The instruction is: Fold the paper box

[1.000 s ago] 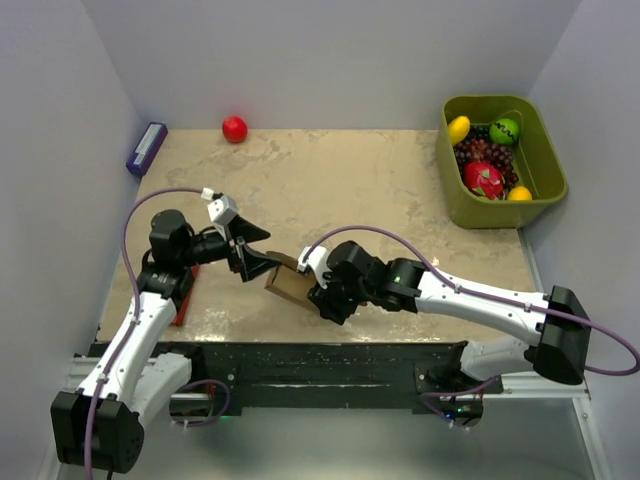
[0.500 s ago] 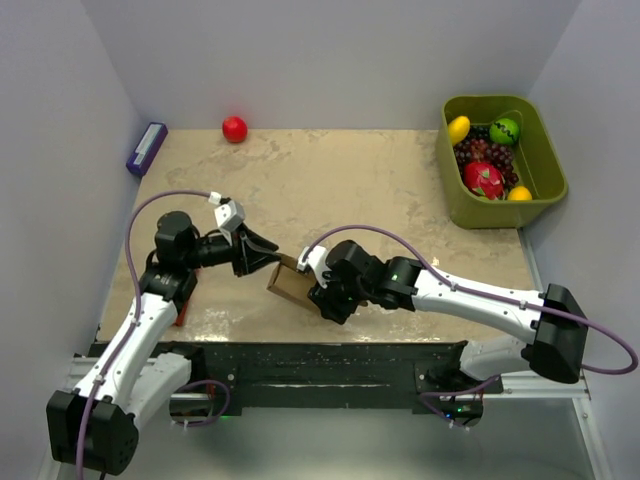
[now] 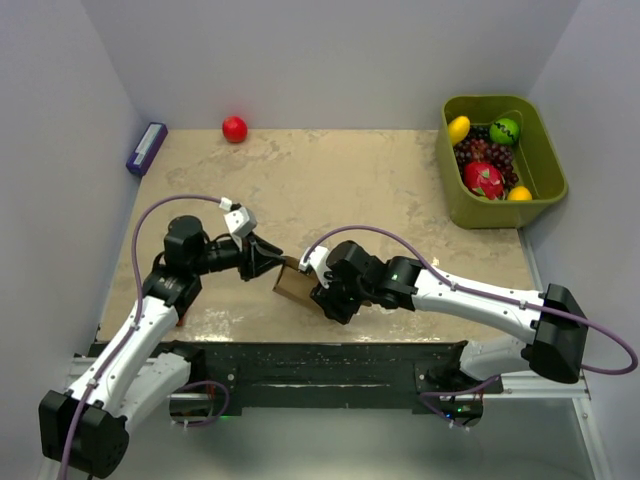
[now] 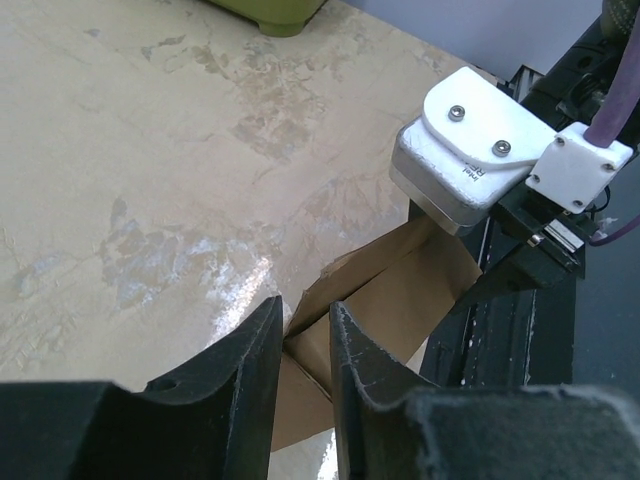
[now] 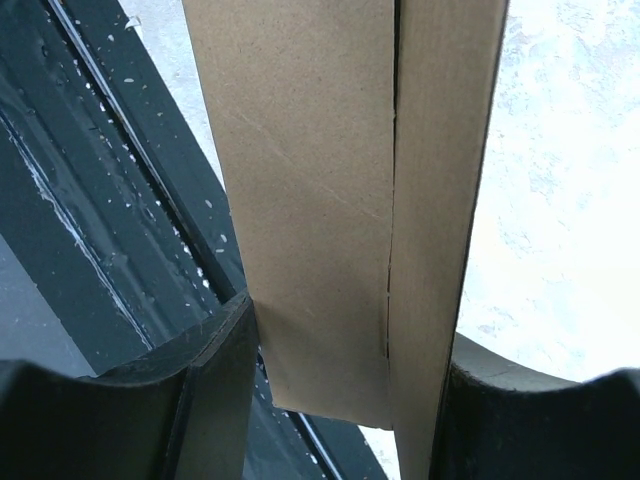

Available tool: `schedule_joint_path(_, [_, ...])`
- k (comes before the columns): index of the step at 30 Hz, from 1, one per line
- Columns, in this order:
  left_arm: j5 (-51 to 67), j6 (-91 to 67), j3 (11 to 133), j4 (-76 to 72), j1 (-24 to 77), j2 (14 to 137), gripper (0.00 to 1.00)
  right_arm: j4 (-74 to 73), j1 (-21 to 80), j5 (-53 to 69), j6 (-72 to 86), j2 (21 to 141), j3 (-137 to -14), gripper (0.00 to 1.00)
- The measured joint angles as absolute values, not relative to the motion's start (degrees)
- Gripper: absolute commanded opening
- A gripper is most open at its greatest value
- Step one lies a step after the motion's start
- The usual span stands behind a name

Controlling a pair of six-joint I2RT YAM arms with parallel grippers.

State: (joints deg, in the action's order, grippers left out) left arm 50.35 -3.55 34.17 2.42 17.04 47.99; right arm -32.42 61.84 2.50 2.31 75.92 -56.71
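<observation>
Between the left gripper (image 4: 304, 315), narrowed onto an end flap, and the right gripper (image 5: 340, 350), clamped across the width, the paper box (image 3: 293, 283) is held, its long axis judged to run from one set of fingers to the other.

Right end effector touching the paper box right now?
Touching. Right wrist view: paper box sits between the fingers of the right end effector, cardboard pressed against both, no gap.
</observation>
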Motion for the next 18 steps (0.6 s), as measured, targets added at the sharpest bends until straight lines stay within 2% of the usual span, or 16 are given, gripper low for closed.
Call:
schedule_joint_path(6, [47.5,-3.1,34.2,3.3,18.2,47.4,0.34,-32.5,61.8,2.5,2.3,75.9,-56.7,0.38])
schedule_joint_path(8, [46.6,-2.7,34.2,3.9,18.6,47.3,0.38,-32.5,61.8,2.4,2.3,75.9,-56.7,0.38])
schedule_joint_path(14, [43.4,-1.8,34.2,4.9,20.3,46.9,0.38,-32.6,61.8,2.3,2.3,75.9,-56.7,0.38])
schedule_joint_path(18, [41.3,-1.3,34.2,5.7,21.4,47.2,0.50,-32.7,61.8,2.3,2.3,75.9,-56.7,0.38])
